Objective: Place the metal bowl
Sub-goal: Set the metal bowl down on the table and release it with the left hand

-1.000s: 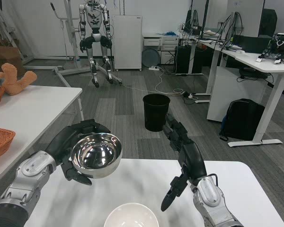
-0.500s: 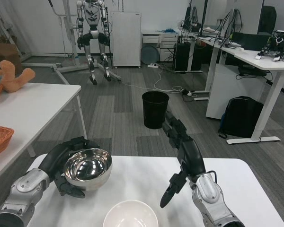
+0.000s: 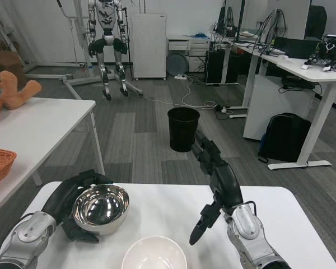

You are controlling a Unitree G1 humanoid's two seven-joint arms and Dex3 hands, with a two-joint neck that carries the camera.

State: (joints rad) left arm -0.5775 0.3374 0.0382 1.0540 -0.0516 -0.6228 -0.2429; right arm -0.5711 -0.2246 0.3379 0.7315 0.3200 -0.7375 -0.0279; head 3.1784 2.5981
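left hand (image 3: 73,204) fingers curled in a grasp, right hand (image 3: 215,174) fingers extended

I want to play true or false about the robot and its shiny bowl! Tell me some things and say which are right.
1. The left hand holds the metal bowl. True.
2. The right hand holds the white bowl. False: it holds nothing, its fingers apart above the table.
3. The metal bowl is full of fruit. False: it looks empty inside.
4. A black bin stands on the floor beyond the table. True.
5. The white bowl sits inside the metal bowl. False: it sits apart, nearer the camera.
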